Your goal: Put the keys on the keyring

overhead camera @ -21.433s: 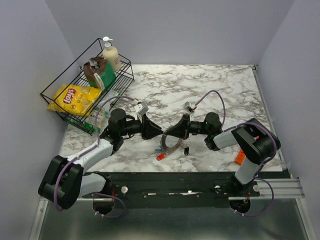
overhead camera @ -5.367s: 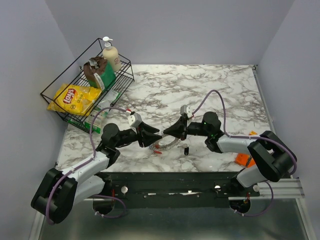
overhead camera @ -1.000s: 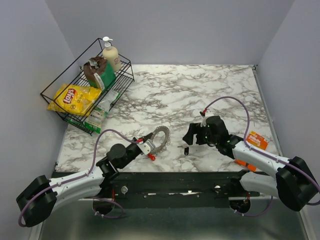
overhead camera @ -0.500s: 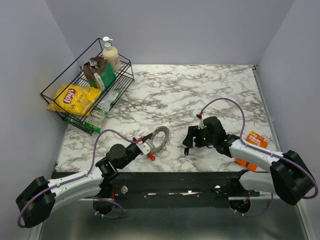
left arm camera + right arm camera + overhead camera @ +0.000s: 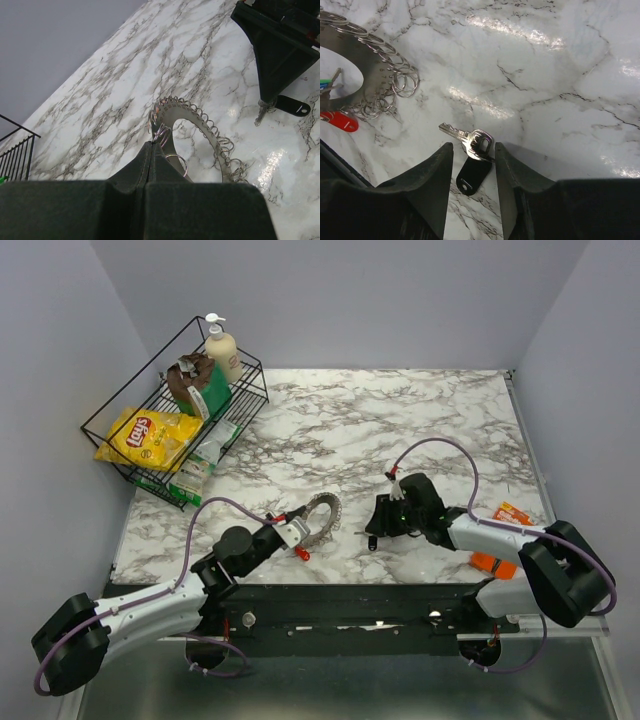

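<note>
The keyring is a flat silvery hoop edged with many small wire loops, held up off the marble. My left gripper is shut on one small loop at its near left edge; in the top view the left gripper meets the keyring. A red key hangs by the hoop's near side. My right gripper is open, low over the table, its fingers either side of a silver key with a black head. The red key and a green key hang at the keyring.
A black wire basket at the far left holds a yellow chip bag, a soap bottle and other packets. Flat orange pieces lie near the right arm at the table's near right edge.
My right gripper has moved right and down and settled around the black-headed key. My left gripper still holds the keyring in nearly the same place.
</note>
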Tool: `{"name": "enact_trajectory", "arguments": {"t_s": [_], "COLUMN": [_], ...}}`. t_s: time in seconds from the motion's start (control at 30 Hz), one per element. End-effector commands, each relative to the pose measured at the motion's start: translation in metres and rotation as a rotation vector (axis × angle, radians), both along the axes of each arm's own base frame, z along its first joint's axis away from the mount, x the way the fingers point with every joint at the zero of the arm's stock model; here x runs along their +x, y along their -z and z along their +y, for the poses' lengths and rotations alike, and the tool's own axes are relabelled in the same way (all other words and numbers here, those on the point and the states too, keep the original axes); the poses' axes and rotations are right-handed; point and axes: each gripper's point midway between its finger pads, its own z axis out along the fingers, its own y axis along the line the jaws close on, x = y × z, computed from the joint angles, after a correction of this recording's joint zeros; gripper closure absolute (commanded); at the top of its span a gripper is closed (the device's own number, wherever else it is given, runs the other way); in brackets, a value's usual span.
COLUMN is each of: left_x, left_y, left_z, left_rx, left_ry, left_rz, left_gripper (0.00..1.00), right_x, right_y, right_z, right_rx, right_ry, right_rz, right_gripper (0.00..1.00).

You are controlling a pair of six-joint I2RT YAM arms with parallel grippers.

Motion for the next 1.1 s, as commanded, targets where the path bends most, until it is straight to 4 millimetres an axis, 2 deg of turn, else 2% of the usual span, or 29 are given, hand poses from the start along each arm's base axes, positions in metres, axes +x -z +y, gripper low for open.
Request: {"name": "enact_trajectory", "arguments": {"t_s": [0.0,0.57,1.07], "left_x": [0.003,0.003,0.002], "left_y": [-0.019,-0.017,-0.015], "left_z": [-0.003,-0.005,-0.006], "left_rx": [-0.039,-0.038,-0.040], "left_ry": [-0.008,-0.001,0.003], "left_rz": [-0.017,-0.005,0.006], "left_gripper": [1.00,1.00,1.00], "right_x": [-0.006,-0.026,-0.024], "right_y": [-0.004,0.009,0.011], "right_z": [0.005,0.002,-0.014], "right_rx": [0.044,0.017,-0.079], "right_ry": [-0.027,-0.065,0.002], "right_rz": [0.008,0.112,0.144], "right_gripper": [0.57,0.60,0.65]}}
